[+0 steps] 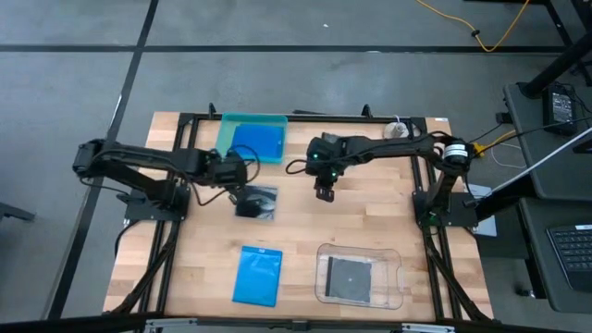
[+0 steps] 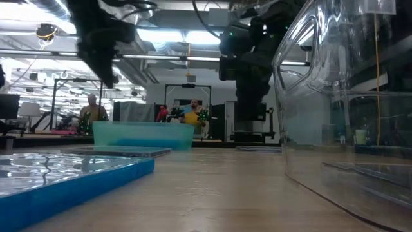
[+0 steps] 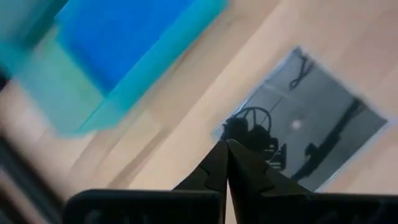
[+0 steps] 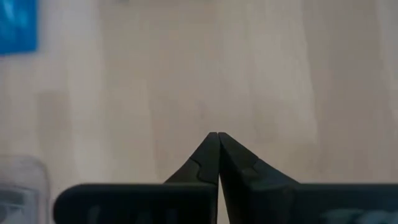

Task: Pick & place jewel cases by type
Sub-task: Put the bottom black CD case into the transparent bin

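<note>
With both grippers' jaws clenched empty, the left gripper (image 1: 248, 205) over the grey case (image 1: 262, 202) would probably skid it across the worktop (image 1: 296, 240) unless it opened first.

On the worktop (image 1: 305, 231), the smaller tray (image 1: 225, 129) stands at the far edge, left of the middle, and one rectangular jewel case (image 1: 257, 143) lies inside it. A square jewel case (image 1: 259, 202) lies on the worktop just near of that tray. A second rectangular jewel case (image 1: 258, 275) lies at the near side, left of the middle. To its right stands the larger tray (image 1: 396, 277), with another square jewel case (image 1: 351, 277) lying in it. The left claw (image 1: 242, 178) hangs over the square case on the worktop. The right claw (image 1: 324, 192) hangs over the bare middle, far of the larger tray.
</note>
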